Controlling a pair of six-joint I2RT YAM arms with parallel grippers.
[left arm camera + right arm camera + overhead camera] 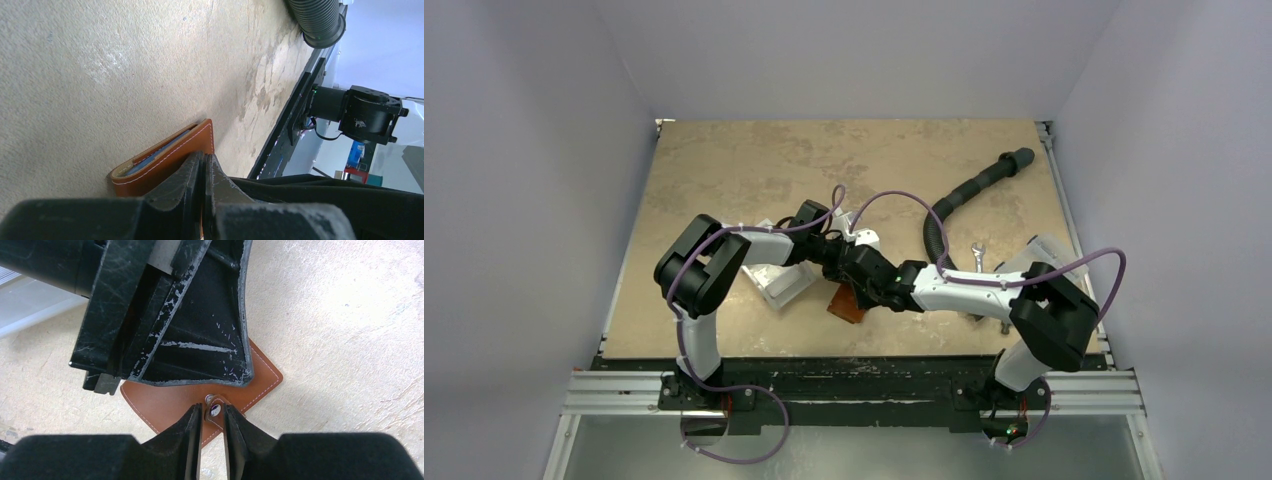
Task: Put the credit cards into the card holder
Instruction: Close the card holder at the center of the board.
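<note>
Your right pincer (212, 410): tips a little spread, straddling the snap tab (216, 413) of the small brown leather folding card holder (165, 402). The tab sits in the gap and doesn't look squeezed. Your left pincer (204, 160): fingers pressed together, pinching the edge of the card holder's cover. The card holder lies folded on the mottled beige tabletop (754, 170), close to its near edge, between both arms. The edge of a pale bluish plastic credit card (159, 154) shows inside the fold. Just left of the card holder is a white-and-clear plastic box (776, 283). Off to the right is a small metal spanner (977, 255). Farthest back is a black corrugated hose (969, 190).
</note>
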